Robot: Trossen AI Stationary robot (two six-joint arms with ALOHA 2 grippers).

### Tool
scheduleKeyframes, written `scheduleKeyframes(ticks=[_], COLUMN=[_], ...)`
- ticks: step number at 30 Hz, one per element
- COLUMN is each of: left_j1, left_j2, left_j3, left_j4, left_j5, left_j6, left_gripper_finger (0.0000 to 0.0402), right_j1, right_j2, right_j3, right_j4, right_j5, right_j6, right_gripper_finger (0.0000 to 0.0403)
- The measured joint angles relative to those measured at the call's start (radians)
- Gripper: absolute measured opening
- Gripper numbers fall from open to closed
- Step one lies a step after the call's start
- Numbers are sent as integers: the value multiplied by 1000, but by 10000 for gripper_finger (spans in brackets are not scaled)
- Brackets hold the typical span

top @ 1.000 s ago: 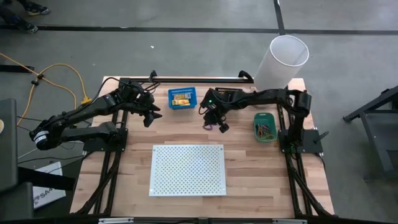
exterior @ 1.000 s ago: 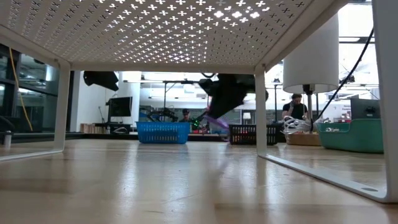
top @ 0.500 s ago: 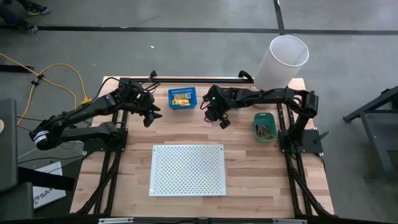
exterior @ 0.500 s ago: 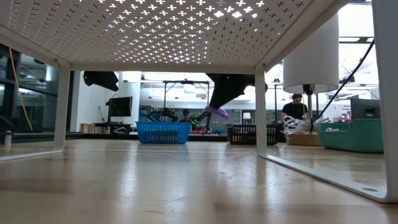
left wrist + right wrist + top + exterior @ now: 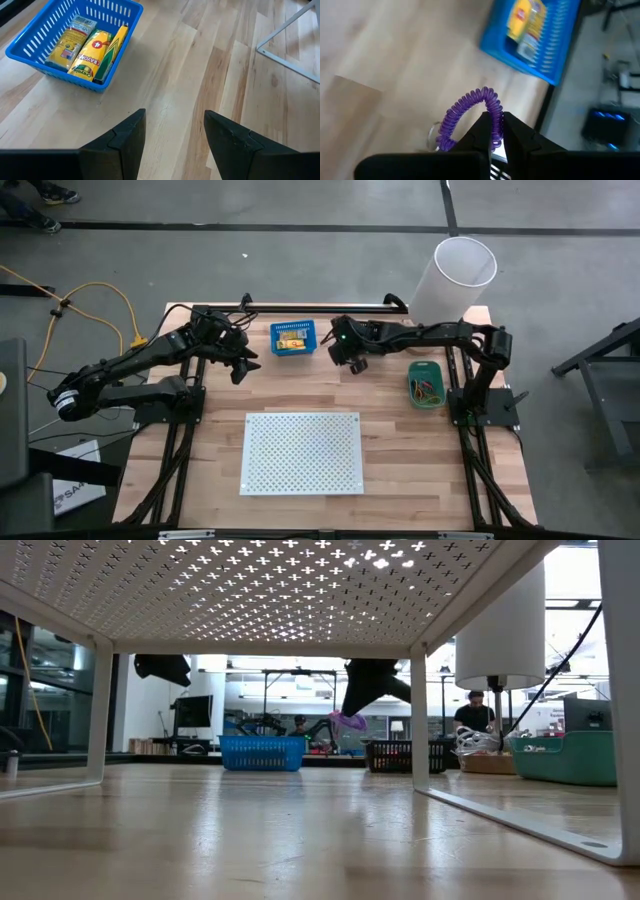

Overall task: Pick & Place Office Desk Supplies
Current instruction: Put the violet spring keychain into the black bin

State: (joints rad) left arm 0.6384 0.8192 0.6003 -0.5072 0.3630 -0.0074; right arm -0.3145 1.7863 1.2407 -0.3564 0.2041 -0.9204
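Above the bench: the right pincer [image 5: 359, 363] hangs clear of the wood, between the blue bin [image 5: 292, 338] and the black bin [image 5: 372, 332], near the far edge.
Right pincer state: closed on a purple coil loop [image 5: 470, 117]; the two fingers [image 5: 479, 132] pinch one side of the loop and the rest arcs free in front of them.
Purple coil loop, low view: it shows as a small purple shape [image 5: 349, 721] under the dark pincer, off the bench surface.
Left pincer: it [image 5: 172, 132] hovers over bare wood just beside the blue bin, on the bin's left in the high view [image 5: 243, 365].
Left pincer state: fingers [image 5: 125, 135] about half open, nothing between them.
Blue bin contents: yellow-orange packets [image 5: 95, 52] lie flat inside, side by side; one reads as a crayon box.
Green bin: it [image 5: 426, 384] sits near the right edge of the bench, by the right arm's base, with a tangle of thin coloured bands [image 5: 427, 389] in it.
White perforated board: it [image 5: 302, 452] stands on the near middle of the bench, well apart from both pincers.
White cylinder: it [image 5: 452, 280] stands at the far right corner of the bench.
Background: a person [image 5: 473, 712] shows in the room beyond the bench.
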Motion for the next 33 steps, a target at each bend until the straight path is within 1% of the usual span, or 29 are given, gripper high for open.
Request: scheduleKeyframes(ticks=[4, 8, 13, 17, 20, 22, 28, 33], left_j1=[0, 0, 0, 0, 0, 0, 0, 0], left_j2=[0, 0, 0, 0, 0, 0, 0, 0], left_j3=[0, 0, 0, 0, 0, 0, 0, 0], left_j4=[0, 0, 0, 0, 0, 0, 0, 0], left_j5=[0, 0, 0, 0, 0, 0, 0, 0], left_j6=[0, 0, 0, 0, 0, 0, 0, 0], left_gripper_finger=[195, 195, 195, 195, 195, 195, 195, 195], right_j1=[0, 0, 0, 0, -2, -7, -34, -46], right_j2=[0, 0, 0, 0, 0, 0, 1, 1], right_j3=[0, 0, 0, 0, 0, 0, 0, 0], right_j4=[32, 63, 66, 36, -11, -45, -117, -126], right_j5=[96, 164, 267, 375, 434, 453, 448, 441], right_j6=[0, 0, 0, 29, 70, 100, 184, 191], right_gripper_finger=[22, 22, 22, 22, 22, 22, 22, 22])
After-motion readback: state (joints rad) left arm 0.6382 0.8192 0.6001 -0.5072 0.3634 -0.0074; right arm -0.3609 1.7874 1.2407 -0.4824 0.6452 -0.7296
